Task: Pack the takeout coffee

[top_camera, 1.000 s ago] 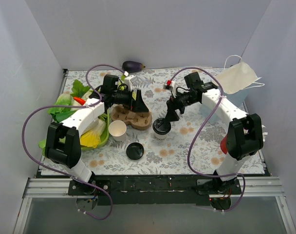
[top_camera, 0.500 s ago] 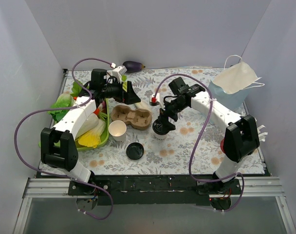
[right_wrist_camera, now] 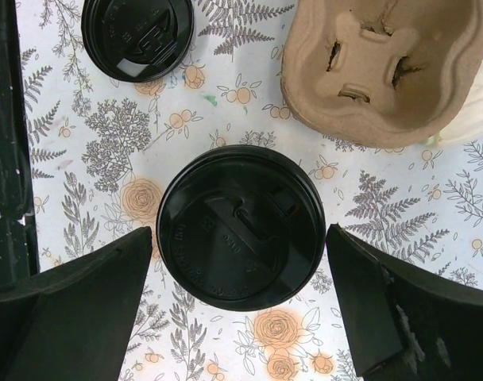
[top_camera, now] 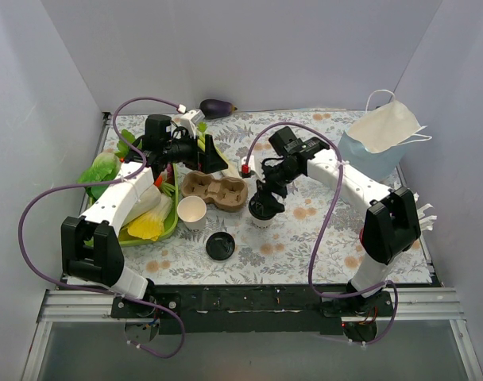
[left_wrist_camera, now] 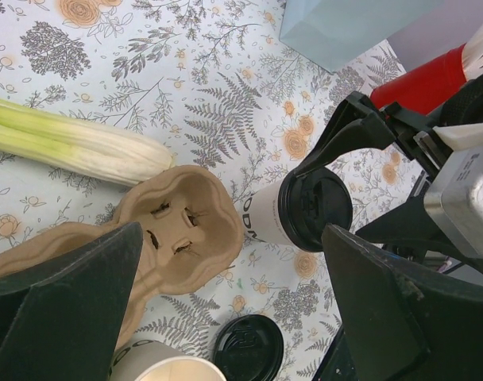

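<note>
At centre of the top view, the right pincer (top_camera: 264, 197) is spread wide over the takeout coffee (right_wrist_camera: 240, 226).
The cup stands upright on the floral desk (top_camera: 321, 230), just right of the moulded-pulp carrier (top_camera: 216, 189). It is best to close gently on the soft paper wall, below the glossy dome lid. The left pincer (top_camera: 212, 157) hangs open.

R gripper (top_camera: 264, 197) has moved only slightly above the coffee (top_camera: 263, 214) & now sits straight over its lid, a finger on each side, not touching; R forearm edged left w/ it. L gripper (top_camera: 216, 159) has shifted slightly left & up, still just behind the carrier (top_camera: 222, 192). L arm swung left at the base.
</note>
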